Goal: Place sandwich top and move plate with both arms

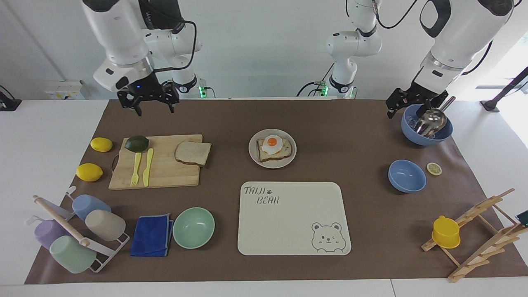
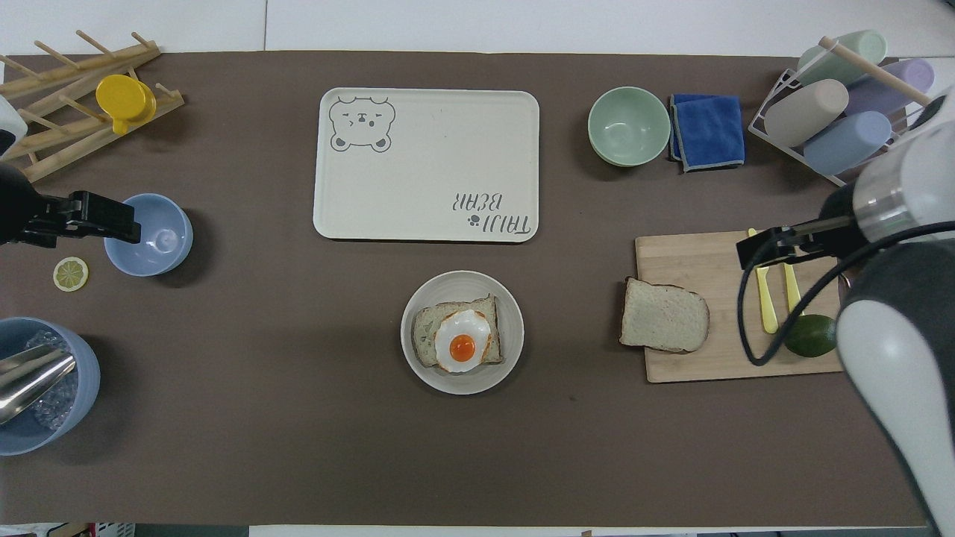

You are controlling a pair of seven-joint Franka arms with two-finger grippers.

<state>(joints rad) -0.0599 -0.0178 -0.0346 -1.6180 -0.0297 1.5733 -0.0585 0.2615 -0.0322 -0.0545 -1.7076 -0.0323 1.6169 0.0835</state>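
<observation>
Sandwich top (image 1: 192,152) lay flat on the wooden cutting board (image 1: 165,173), at the edge toward the plate, untouched. Right pincer (image 1: 153,100) hung wide and empty high over the board, moving toward the slice. Left pincer (image 1: 406,102) waited, also wide and empty, beside the blue bowl with a metal scoop (image 1: 427,123). Plate (image 1: 254,156) sat mid-desk, nearer the robots than the bear-printed tray (image 1: 293,218), carrying the bread slice with fried egg (image 1: 273,146), face up to receive the top. Fork, knife and avocado (image 1: 136,143) shared the board, apart from the slice.
</observation>
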